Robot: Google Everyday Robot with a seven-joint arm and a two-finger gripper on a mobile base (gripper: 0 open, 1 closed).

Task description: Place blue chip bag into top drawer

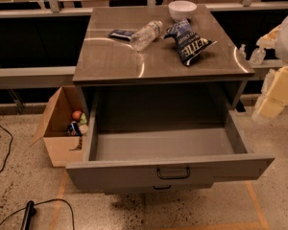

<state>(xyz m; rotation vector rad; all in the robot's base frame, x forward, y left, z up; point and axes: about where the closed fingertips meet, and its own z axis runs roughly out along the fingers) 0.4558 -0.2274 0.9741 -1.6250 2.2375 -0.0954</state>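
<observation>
The blue chip bag (188, 41) lies crumpled on the cabinet top, right of centre, white lettering facing up. The top drawer (173, 169) is pulled fully out below it, its inside bare, with a dark bail handle on the front. My gripper (252, 55) hangs at the right edge of the cabinet top, well above the bag and a good way to its right, not touching it. The cream and white arm (278, 90) stands behind it at the right edge of the view.
A clear water bottle (145, 34) lies left of the bag, with a small flat dark blue packet (121, 33) beyond it. A white bowl (182, 9) sits behind the bag. A cardboard box (60, 128) with small items stands on the floor at left. A cable (29, 210) lies on the floor.
</observation>
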